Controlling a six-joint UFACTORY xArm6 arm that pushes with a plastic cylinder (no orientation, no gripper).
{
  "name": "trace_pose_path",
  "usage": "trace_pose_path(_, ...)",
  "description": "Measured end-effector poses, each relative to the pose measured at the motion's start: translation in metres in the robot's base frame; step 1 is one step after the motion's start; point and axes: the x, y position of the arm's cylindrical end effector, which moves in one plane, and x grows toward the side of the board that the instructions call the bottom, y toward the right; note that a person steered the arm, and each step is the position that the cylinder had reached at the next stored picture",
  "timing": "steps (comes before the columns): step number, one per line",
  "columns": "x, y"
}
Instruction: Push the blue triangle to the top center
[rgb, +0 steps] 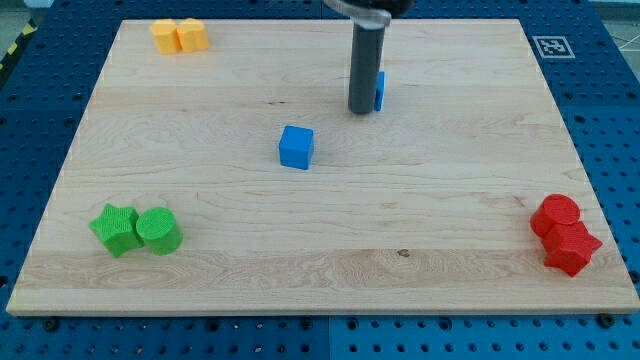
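The blue triangle (380, 90) is mostly hidden behind my rod near the view's top centre; only a thin blue edge shows at the rod's right side. My tip (362, 110) rests on the board right against that block's left and lower side. A blue cube (296, 146) sits below and to the left of my tip, apart from it.
Two yellow blocks (179, 35) sit together at the top left. A green star (115, 229) and a green cylinder (158, 230) touch at the bottom left. Two red blocks (565, 234) sit at the bottom right, close to the wooden board's edge (320, 305).
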Motion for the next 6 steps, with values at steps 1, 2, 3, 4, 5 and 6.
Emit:
trace_pose_path(1,-0.03,-0.001)
trace_pose_path(2,-0.016,-0.015)
trace_pose_path(3,0.027,-0.012)
trace_pose_path(4,0.033,0.03)
trace_pose_path(5,0.012,0.057)
trace_pose_path(6,-0.017,0.038)
